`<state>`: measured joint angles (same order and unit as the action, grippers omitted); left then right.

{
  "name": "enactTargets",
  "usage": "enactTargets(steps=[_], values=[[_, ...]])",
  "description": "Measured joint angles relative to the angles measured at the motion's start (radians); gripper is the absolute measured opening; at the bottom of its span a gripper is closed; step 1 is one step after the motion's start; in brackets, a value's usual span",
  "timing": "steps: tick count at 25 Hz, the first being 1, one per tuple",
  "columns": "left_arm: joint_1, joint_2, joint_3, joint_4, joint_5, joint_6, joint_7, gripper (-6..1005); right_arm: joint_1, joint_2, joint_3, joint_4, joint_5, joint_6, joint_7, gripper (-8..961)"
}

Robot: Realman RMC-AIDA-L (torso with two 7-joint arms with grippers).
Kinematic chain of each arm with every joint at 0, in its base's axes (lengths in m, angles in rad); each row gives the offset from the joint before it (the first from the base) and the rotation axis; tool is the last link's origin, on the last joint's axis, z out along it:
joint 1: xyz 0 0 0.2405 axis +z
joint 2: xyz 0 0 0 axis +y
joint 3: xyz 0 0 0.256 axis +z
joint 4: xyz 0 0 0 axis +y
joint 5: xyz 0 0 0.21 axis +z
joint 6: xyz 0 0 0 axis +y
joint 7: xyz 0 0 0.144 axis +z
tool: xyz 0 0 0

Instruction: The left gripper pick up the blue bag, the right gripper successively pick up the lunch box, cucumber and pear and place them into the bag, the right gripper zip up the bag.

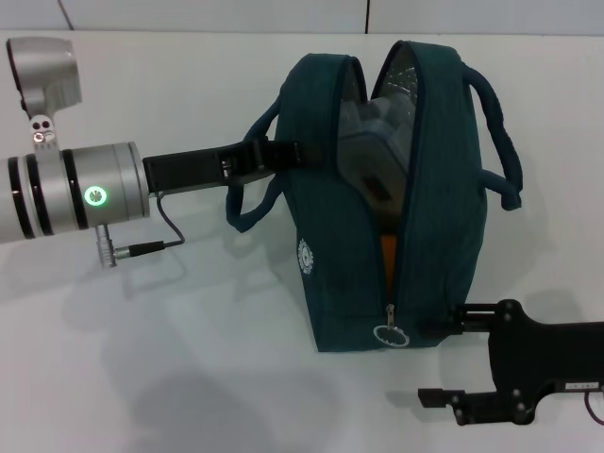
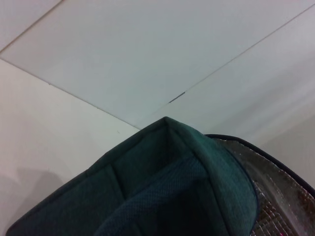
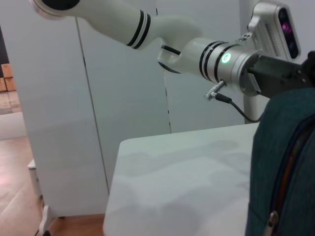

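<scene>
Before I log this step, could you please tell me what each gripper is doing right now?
Left gripper: closed on the dark teal fabric bag at its handle side.
Right gripper: open, beside the bag's zipper end, holding nothing.

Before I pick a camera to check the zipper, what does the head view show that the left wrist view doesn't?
Only the head view shows the left gripper at the bag's handle, the right gripper open beside the bag's near end, the ring zipper pull, and something orange inside. Both views show the wall panels' seam. Both show the blue bag with its silver lining, still unzipped.
</scene>
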<state>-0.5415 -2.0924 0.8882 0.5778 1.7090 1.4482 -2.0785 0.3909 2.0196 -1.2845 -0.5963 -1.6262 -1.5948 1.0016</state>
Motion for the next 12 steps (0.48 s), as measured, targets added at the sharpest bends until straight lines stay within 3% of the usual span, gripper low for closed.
enactTargets(steps=[12], values=[[0.001, 0.0, 0.0, -0.002, 0.0, 0.002, 0.0, 51, 0.011, 0.001, -0.08, 0.001, 0.079, 0.053, 0.0, 681]])
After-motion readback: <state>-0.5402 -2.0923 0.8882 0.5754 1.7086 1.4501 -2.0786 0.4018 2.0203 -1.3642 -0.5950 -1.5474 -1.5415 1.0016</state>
